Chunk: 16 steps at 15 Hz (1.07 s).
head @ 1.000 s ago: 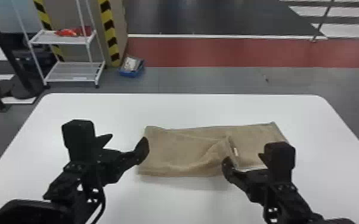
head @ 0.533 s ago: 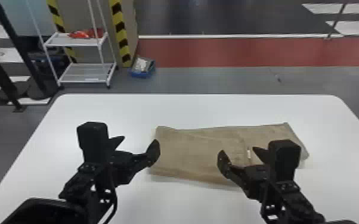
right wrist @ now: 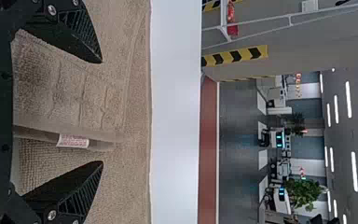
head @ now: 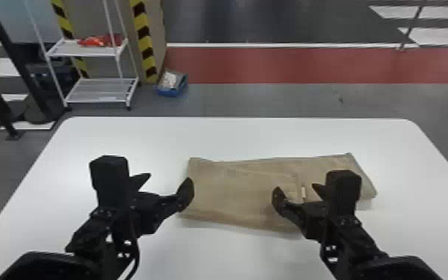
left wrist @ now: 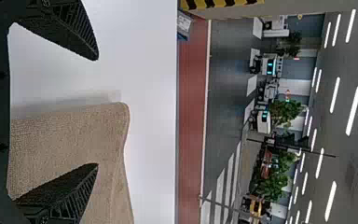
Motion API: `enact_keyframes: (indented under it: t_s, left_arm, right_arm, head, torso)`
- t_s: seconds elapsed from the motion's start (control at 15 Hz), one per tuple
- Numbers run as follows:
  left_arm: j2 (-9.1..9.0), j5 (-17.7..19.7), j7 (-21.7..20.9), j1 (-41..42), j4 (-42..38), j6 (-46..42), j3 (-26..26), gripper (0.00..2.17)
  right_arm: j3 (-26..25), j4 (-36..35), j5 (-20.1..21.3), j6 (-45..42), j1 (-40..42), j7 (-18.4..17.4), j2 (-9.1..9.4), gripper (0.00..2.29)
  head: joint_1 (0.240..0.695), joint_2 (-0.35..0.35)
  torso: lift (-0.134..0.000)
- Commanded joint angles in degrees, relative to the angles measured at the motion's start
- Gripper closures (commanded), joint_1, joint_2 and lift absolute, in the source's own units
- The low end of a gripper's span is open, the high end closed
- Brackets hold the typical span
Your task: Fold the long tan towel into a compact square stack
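From the left tool, spread wide, the tan towel lies toward 3 o'clock on the bench, running 9 to 3. The right tool, wide too, is nearer its 3 o'clock end.

My right gripper is hiding some towel; the head view's bottom edge is cropping the surface.

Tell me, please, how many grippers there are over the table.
2: the left gripper, open by the left end of the towel, and the right gripper, open above the towel's right part.
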Motion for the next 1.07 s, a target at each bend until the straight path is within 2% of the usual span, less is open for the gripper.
enact_keyframes:
  t_s: [0.0, 0.2, 0.53, 0.67, 0.8, 0.93, 1.0]
  left_arm:
    - [0.0, 0.0, 0.0, 0.0, 0.4, -0.8, 0.0, 0.07]
    - [0.0, 0.0, -0.2, 0.0, 0.7, -0.9, -0.4, 0.07]
    - [0.0, 0.0, -0.4, 0.0, 0.7, -0.9, 0.1, 0.07]
    - [0.0, 0.0, -0.4, 0.0, 0.9, -0.9, 0.1, 0.07]
    - [0.0, 0.0, -0.4, 0.0, 1.0, -0.9, 0.0, 0.07]
    - [0.0, 0.0, -0.4, 0.0, 1.2, -0.9, 0.1, 0.08]
    - [0.0, 0.0, -0.4, 0.0, 1.3, -1.1, 0.1, 0.08]
  right_arm:
    - [-0.6, 1.6, 0.0, -0.3, -0.1, 0.7, 0.14, 0.15]
    - [-0.7, 4.1, 0.2, -1.0, -1.2, 1.3, 0.14, 0.22]
    - [-0.7, 4.6, 0.0, -1.8, -1.0, 2.1, 0.14, 0.61]
    - [-0.6, 4.1, 0.0, -2.5, -0.6, 2.0, 0.14, 0.62]
    - [-0.5, 3.7, 0.0, -2.7, -0.4, 2.1, 0.14, 0.92]
    - [-0.5, 3.7, 0.0, -2.7, -0.3, 2.1, 0.14, 0.95]
    - [-0.6, 3.7, -0.1, -2.7, -0.2, 2.0, 0.14, 1.23]
  head:
    - [0.695, 0.007]
    - [0.695, 0.002]
    - [0.695, 0.001]
    - [0.695, 0.005]
    - [0.695, 0.006]
    - [0.695, 0.007]
    - [0.695, 0.007]
  torso:
    - [-0.122]
    - [-0.122]
    - [-0.122]
    - [-0.122]
    - [-0.122]
    - [-0.122]
    - [-0.122]
